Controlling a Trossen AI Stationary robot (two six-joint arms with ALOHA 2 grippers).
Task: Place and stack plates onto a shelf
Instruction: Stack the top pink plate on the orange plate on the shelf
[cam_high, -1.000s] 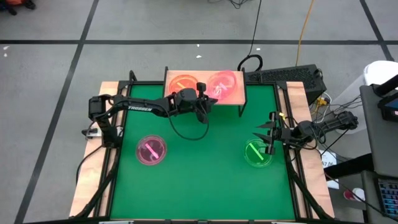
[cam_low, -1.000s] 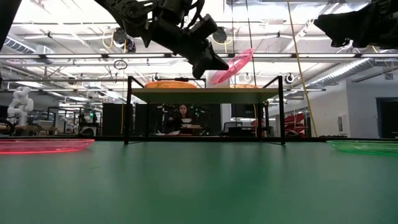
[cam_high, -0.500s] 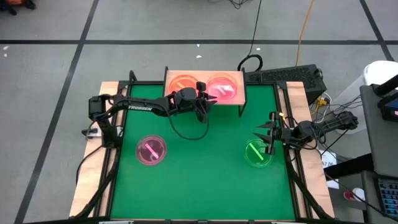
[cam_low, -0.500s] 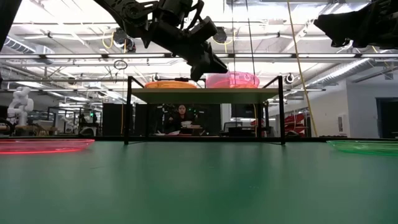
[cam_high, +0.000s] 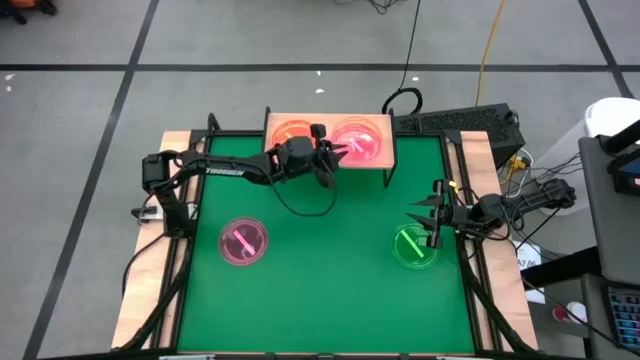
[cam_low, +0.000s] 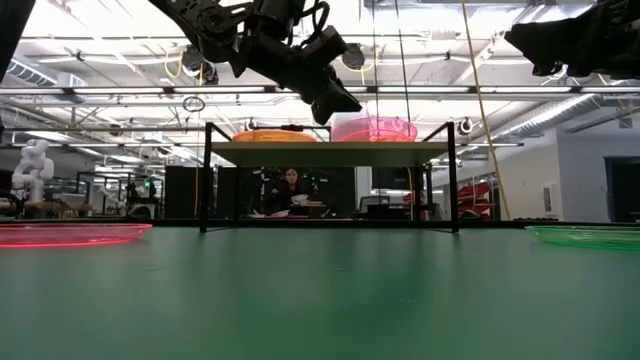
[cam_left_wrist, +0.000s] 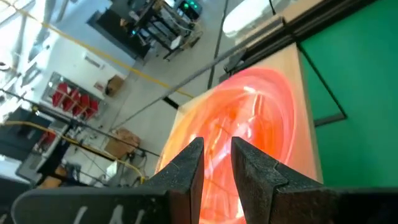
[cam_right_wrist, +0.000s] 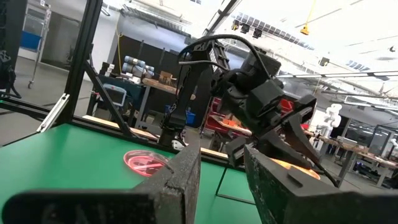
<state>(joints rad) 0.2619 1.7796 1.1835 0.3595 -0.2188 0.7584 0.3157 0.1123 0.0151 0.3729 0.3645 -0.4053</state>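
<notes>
Left pincer (cam_high: 333, 157), jaws parted and empty, hovers at the shelf (cam_high: 385, 158) edge beside the pink plates (cam_high: 360, 140) stacked there; withdrawing carelessly could clip and topple them.

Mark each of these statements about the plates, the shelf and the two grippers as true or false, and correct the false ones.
1. Two stacks of plates sit on the shelf. True: an orange stack and a pink stack.
2. The left gripper grips a plate. False: it is open and holds nothing.
3. The green plate lies on the shelf. False: it lies on the table.
4. The right gripper hovers above the green plate. True.
5. A single pink plate lies on the table. True.
</notes>
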